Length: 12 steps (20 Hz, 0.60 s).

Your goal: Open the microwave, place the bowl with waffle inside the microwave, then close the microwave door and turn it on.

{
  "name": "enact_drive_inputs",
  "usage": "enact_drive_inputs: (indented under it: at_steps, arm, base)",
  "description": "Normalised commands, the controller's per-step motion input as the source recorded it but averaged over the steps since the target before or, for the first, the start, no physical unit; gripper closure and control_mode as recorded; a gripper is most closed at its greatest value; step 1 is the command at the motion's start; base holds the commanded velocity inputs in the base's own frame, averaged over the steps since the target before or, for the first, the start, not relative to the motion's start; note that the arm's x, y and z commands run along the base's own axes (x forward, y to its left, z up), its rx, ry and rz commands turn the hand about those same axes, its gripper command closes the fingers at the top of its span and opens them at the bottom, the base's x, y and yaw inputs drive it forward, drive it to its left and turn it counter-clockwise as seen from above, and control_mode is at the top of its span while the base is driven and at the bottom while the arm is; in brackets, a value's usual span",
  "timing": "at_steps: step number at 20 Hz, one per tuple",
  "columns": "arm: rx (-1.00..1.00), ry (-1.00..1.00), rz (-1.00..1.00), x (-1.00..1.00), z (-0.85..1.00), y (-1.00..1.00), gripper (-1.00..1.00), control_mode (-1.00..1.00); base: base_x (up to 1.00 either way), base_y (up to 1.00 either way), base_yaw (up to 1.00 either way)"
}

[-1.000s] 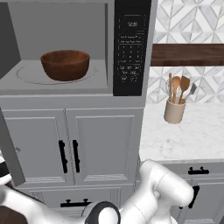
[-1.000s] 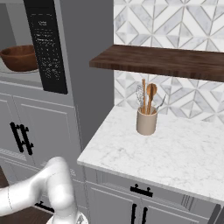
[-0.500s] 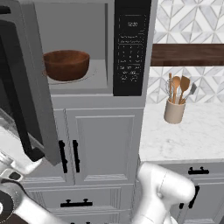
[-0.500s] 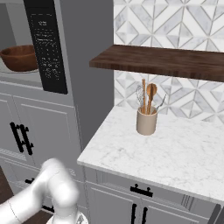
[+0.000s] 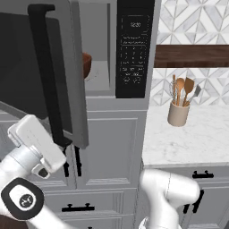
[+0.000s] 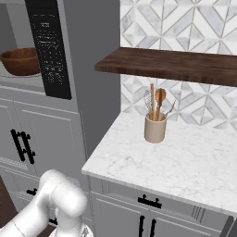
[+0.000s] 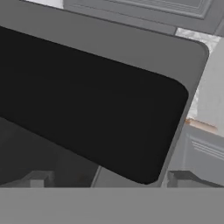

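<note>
Swinging across the left base view, the microwave door [image 5: 40, 76] stands partly open, its dark glass and grey frame covering most of the cavity; its tall black bar handle [image 5: 47, 76] runs from the top edge down towards 7 o'clock. The white hand sits low at 8 o'clock in that view, just beside the handle's lower end, but its fingers are hidden there. In the hand view the gripper [image 7: 107, 180] shows two small dark tips [image 7: 37, 179] set wide apart with nothing between them, so the fingers are released and grasp nothing. The door's black handle lies close ahead of them, and whether the tips touch the door cannot be told.

Behind the door, the microwave [image 5: 134, 49] shows its black keypad panel at 12 o'clock, the digits too small to read. The bowl [image 5: 86, 65] sits inside the cavity, cut off by the door to a sliver of reddish-brown rim in the left base view; the right base view gives more of the bowl [image 6: 19, 61] at 10 o'clock, its right side hidden behind the keypad panel. The waffle cannot be made out in it.

Farther right, a beige utensil crock [image 6: 155, 127] with wooden spoons stands on the marble counter [image 6: 185, 162], below a dark wooden shelf [image 6: 171, 65].
</note>
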Motion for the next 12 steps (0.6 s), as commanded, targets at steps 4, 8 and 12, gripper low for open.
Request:
enact_drive_inputs:
  at_steps: [4, 8, 12]
  arm:
    - [0.23, 0.22, 0.01, 0.19, 0.34, -0.22, -1.00, -1.00]
    - [0.27, 0.23, 0.01, 0.22, 0.30, -0.28, -1.00, -1.00]
    - [0.27, 0.28, 0.00, 0.14, 0.29, -0.15, -1.00, -1.00]
  base:
    - [0.00, 0.00, 0.00]
    - [0.00, 0.00, 0.00]
    - [0.00, 0.00, 0.00]
